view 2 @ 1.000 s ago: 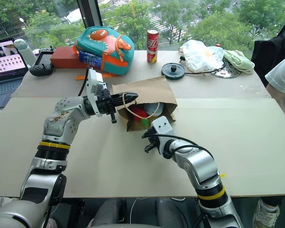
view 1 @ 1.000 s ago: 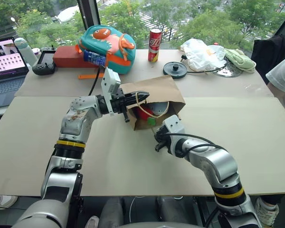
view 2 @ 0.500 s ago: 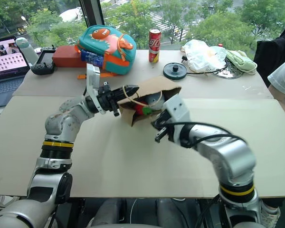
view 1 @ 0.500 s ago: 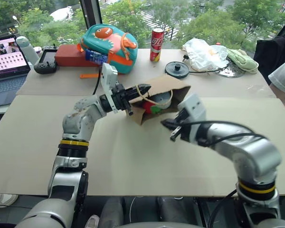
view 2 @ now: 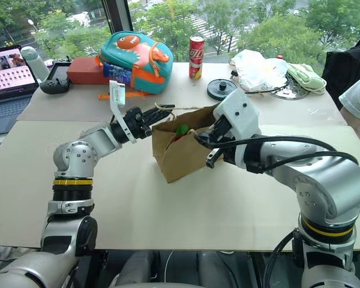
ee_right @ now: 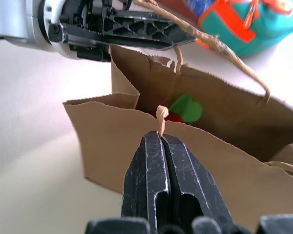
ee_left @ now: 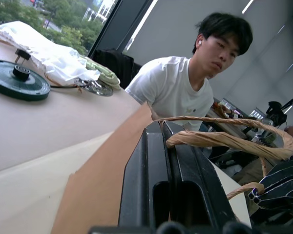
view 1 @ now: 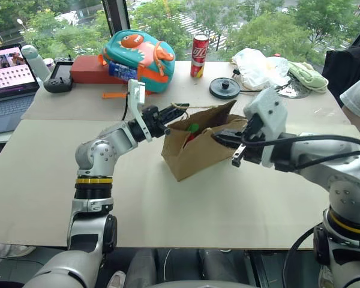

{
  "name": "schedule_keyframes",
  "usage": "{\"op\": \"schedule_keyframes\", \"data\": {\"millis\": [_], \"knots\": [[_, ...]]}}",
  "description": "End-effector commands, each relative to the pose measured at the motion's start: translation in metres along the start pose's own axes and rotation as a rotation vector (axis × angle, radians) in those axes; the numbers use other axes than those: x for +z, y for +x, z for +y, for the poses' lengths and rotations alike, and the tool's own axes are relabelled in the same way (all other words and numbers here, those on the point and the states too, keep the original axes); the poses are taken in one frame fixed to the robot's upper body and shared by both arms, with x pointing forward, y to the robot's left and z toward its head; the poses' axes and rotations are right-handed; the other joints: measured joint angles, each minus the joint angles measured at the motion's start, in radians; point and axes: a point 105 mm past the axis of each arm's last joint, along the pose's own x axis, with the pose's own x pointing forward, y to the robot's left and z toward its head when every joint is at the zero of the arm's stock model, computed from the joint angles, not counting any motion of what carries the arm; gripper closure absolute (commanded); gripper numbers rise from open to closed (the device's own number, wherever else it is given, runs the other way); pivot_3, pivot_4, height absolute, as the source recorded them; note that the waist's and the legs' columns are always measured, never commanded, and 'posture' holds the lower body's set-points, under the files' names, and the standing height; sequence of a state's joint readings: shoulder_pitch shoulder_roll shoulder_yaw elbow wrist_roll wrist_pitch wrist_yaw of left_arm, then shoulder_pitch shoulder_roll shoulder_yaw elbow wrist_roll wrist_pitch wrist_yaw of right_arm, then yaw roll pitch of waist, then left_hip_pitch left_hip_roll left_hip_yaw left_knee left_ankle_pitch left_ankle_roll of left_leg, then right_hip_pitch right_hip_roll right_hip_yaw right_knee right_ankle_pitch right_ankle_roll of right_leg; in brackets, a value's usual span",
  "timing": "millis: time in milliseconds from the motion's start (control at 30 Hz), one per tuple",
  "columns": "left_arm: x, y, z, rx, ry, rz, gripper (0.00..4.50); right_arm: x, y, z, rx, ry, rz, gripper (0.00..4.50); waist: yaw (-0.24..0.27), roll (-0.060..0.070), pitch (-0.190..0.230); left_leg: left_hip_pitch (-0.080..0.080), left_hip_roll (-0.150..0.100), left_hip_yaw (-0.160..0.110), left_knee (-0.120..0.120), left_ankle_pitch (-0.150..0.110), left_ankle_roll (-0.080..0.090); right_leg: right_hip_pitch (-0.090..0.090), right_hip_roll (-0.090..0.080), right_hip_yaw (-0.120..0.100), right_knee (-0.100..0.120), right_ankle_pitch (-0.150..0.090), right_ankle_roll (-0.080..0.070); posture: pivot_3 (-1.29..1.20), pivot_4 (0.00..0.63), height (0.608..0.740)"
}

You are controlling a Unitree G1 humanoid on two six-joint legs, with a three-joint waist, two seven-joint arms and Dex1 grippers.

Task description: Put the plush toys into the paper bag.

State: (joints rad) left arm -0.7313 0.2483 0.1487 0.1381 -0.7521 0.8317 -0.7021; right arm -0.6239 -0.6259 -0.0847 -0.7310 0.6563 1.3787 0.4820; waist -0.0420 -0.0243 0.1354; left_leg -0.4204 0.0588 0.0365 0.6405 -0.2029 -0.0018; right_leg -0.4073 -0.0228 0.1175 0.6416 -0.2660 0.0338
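The brown paper bag (view 1: pixel 195 150), flat a second earlier, stood upright, both claws (view 1: pixel 179 109) (view 1: pixel 219 139) clamped on its cord handles; red pepper toy (ee_right: pixel 178 113) inside.

The bag (view 1: pixel 195 150) is plain brown kraft with tan cord handles (ee_right: pixel 219 46). Inside it shows a red toy with a green end (ee_right: pixel 184 108). Behind the bag: a teal backpack (view 1: pixel 138 57) with orange trim, a red can (view 1: pixel 197 55), a white plastic bag (view 1: pixel 258 67).
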Motion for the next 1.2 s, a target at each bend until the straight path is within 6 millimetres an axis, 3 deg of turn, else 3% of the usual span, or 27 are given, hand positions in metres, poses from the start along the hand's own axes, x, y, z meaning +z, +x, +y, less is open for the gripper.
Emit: {"op": "schedule_keyframes", "data": {"millis": [33, 133, 233, 367, 500, 700, 800, 967, 1133, 1200], "knots": [[0.007, -0.001, -0.013, -0.055, 0.027, -0.015, 4.50, -0.005, 0.000, -0.006, -0.048, -0.024, 0.016, 4.47, 0.000, 0.000, 0.000, 0.000, 0.000, 0.000, 0.000, 0.000, 0.000, 0.000, 0.000, 0.000, 0.000, 0.000, 0.000, 0.00, 0.150, 0.733], [0.014, -0.004, -0.018, -0.091, 0.014, -0.032, 3.84, 0.007, 0.001, -0.012, -0.079, 0.009, -0.053, 4.50, -0.001, 0.000, 0.000, 0.000, 0.000, 0.000, 0.000, 0.000, 0.000, 0.000, 0.000, 0.000, 0.000, 0.000, 0.000, 0.00, 0.150, 0.733], [0.020, -0.006, -0.023, -0.124, 0.012, -0.037, 2.83, 0.022, -0.002, -0.016, -0.094, 0.032, -0.136, 4.50, -0.003, 0.000, 0.000, 0.000, 0.000, 0.000, 0.000, 0.000, 0.000, 0.000, 0.000, 0.000, 0.000, 0.000, 0.000, 0.00, 0.150, 0.733], [0.030, -0.011, -0.029, -0.165, 0.004, -0.048, 1.47, 0.030, -0.007, -0.023, -0.129, 0.032, -0.184, 3.43, 0.001, 0.000, 0.000, 0.000, 0.000, 0.000, 0.000, 0.000, 0.000, 0.000, 0.000, 0.000, 0.000, 0.000, 0.000, 0.00, 0.150, 0.733], [0.040, -0.017, -0.032, -0.183, 0.003, -0.053, 0.03, 0.041, -0.014, -0.025, -0.131, 0.031, -0.244, 1.96, 0.001, 0.000, 0.000, -0.001, 0.000, 0.000, 0.000, 0.000, 0.000, 0.000, 0.000, 0.000, 0.000, 0.000, 0.000, 0.00, 0.150, 0.733], [0.043, -0.038, -0.041, -0.202, 0.008, 0.002, 0.00, 0.062, -0.039, -0.025, -0.092, 0.030, -0.378, 0.01, -0.002, 0.000, 0.000, -0.001, 0.000, -0.001, 0.000, 0.000, 0.000, 0.000, 0.000, 0.000, 0.000, 0.000, 0.000, 0.00, 0.150, 0.733], [0.042, -0.052, -0.036, -0.165, 0.027, 0.021, 0.00, 0.068, -0.060, -0.006, 0.038, -0.006, -0.453, 0.01, -0.001, 0.000, 0.000, -0.001, 0.000, -0.001, -0.001, 0.000, 0.000, -0.001, 0.000, 0.000, 0.000, 0.000, 0.000, 0.00, 0.150, 0.733], [0.026, -0.070, -0.024, -0.096, 0.094, 0.085, 0.00, 0.054, -0.077, 0.020, 0.243, -0.031, -0.392, 0.01, -0.001, 0.000, 0.000, 0.000, 0.000, -0.001, -0.002, 0.000, 0.000, 0.000, -0.001, -0.001, -0.001, 0.000, 0.000, 0.00, 0.150, 0.733], [0.011, -0.074, -0.020, -0.098, 0.119, 0.119, 0.00, 0.048, -0.069, 0.030, 0.324, -0.016, -0.353, 1.35, 0.000, 0.000, 0.000, 0.002, 0.000, 0.000, -0.002, 0.000, 0.000, 0.002, -0.001, -0.001, -0.001, -0.001, 0.000, 0.00, 0.150, 0.733], [0.002, -0.075, -0.024, -0.120, 0.139, 0.157, 0.00, 0.043, -0.064, 0.040, 0.385, -0.015, -0.330, 2.10, -0.002, 0.000, 0.000, 0.003, 0.000, 0.000, -0.002, 0.000, 0.000, 0.003, -0.001, 0.000, -0.001, -0.001, 0.000, 0.00, 0.150, 0.733]]}}
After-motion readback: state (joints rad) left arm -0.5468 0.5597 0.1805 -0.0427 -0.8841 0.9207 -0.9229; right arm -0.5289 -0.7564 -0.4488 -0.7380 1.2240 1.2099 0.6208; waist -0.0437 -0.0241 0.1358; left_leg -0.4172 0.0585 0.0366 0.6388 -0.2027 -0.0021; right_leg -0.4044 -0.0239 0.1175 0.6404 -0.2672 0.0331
